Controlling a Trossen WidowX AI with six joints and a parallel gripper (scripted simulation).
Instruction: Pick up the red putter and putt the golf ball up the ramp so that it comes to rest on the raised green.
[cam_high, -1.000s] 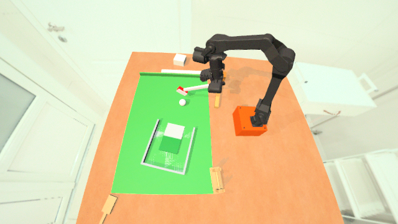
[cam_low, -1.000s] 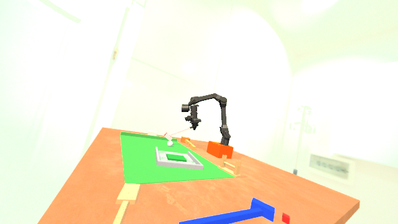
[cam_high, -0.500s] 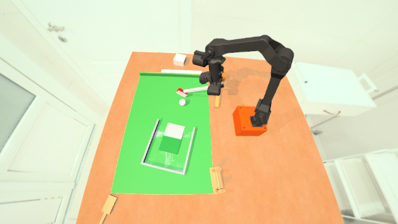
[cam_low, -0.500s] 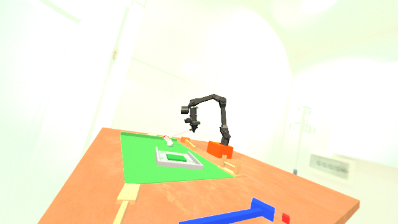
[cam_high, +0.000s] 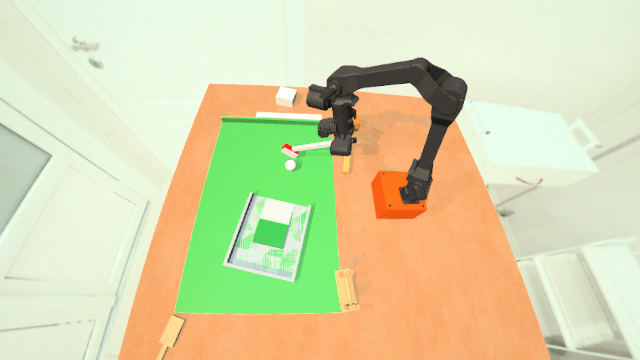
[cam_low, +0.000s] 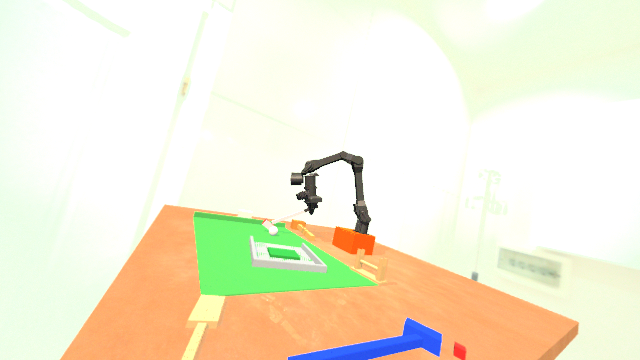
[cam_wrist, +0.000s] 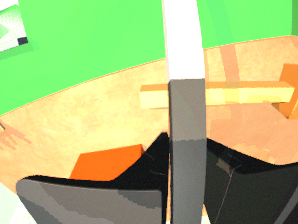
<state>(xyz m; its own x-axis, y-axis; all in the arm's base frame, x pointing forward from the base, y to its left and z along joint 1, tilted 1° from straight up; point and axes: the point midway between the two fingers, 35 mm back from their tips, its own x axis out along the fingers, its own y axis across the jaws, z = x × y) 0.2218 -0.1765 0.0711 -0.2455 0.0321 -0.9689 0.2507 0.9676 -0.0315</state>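
1 gripper (cam_high: 341, 148) clamps the putter (cam_high: 309, 147) — white shaft, red head — beside the golf ball (cam_high: 290, 165).

Top view overhead, exterior far and low, wrist close; all share green mat (cam_high: 225, 200)

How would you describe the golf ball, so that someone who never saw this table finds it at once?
Start at the green mat on the orange table. Above the grey-framed ramp, near the mat's far end, lies the golf ball. It is the only small white sphere, just below the putter's red head.
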